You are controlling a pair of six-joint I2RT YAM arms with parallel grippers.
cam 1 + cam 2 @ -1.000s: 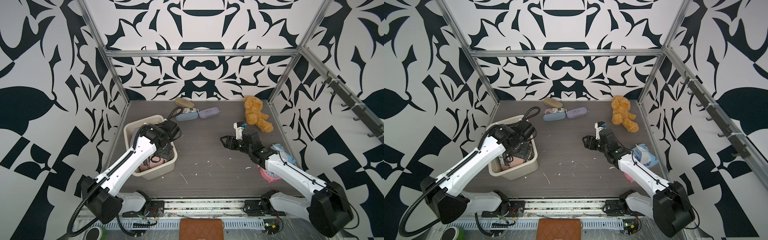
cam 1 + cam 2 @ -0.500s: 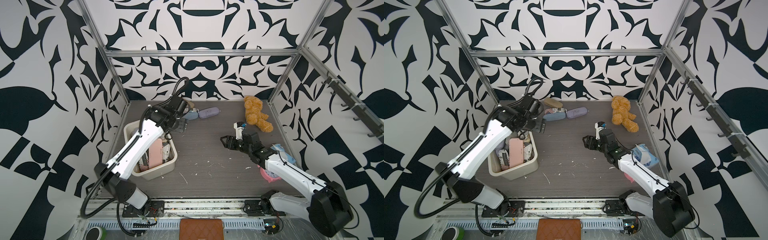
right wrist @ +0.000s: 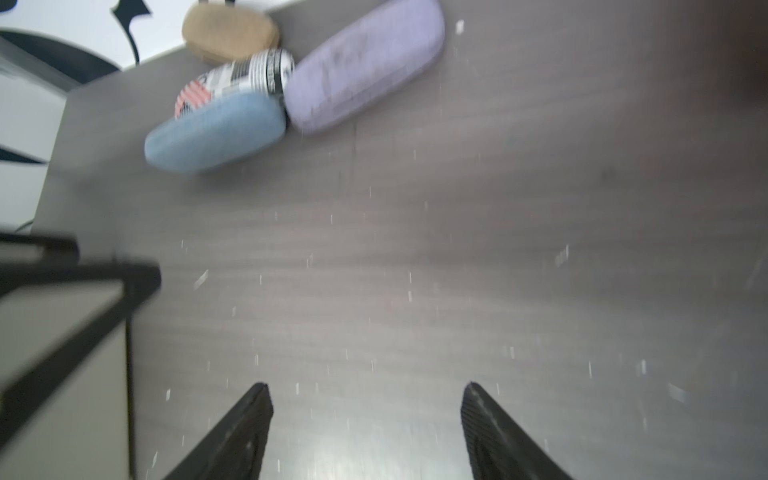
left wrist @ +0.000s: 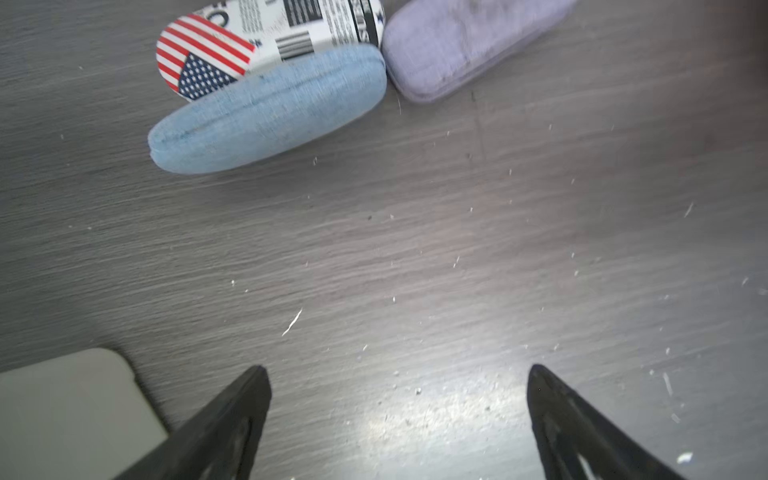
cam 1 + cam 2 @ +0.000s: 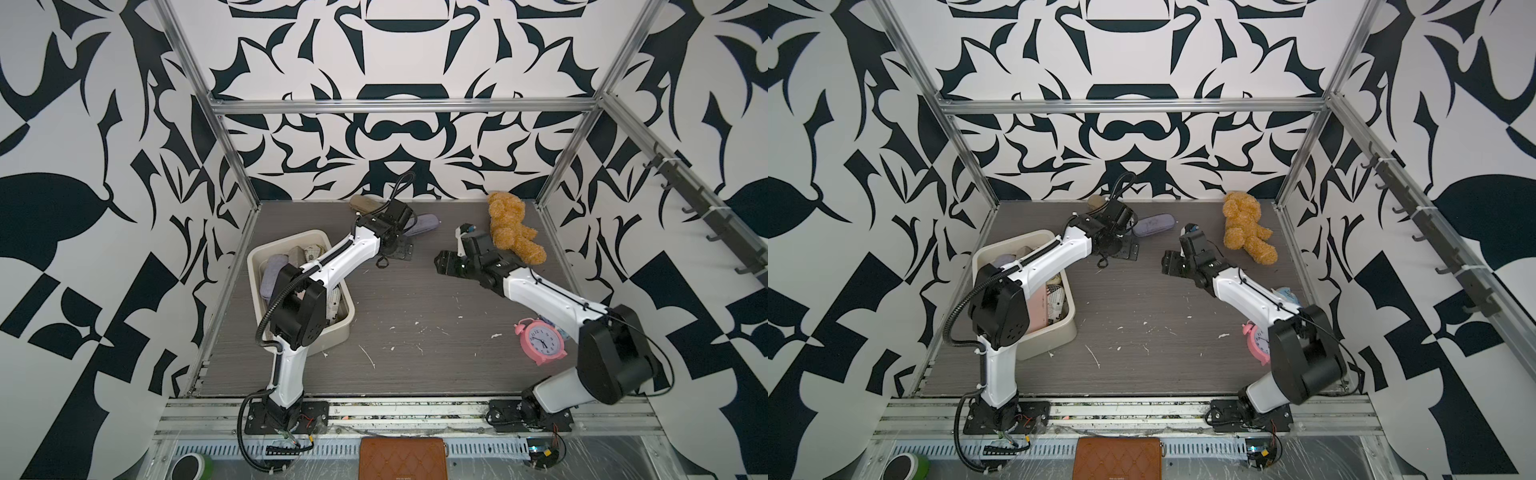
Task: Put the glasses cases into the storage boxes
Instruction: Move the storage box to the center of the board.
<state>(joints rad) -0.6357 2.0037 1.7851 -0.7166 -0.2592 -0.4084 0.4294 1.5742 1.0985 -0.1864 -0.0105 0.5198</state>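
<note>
Both left gripper (image 4: 397, 368) and right gripper (image 3: 365, 384) gape empty; grabbing the blue case (image 4: 266, 112) could shove the touching lilac case (image 4: 465, 45) aside.

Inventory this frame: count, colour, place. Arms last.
cream-white rectangular plastic tub: one, cream, table's left side.
glasses cases in the tub: several, lilac, pink, newsprint.
blue fabric glasses case: one, blue, back of table.
flag-and-newsprint glasses case: one, white-red-navy, against the blue one.
lilac glasses case: one, lilac, beside those.
tan glasses case: one, tan, by back wall.
plush teddy bear: one, golden-brown, back right.
twin-bell alarm clock: one, pink, front right.
quilted wallet: one, brown, beyond table's front edge.
green-rimmed roll: one, green, front left corner.
left gripper: open, black, near the back cases.
right gripper: open, black, mid-table.
</note>
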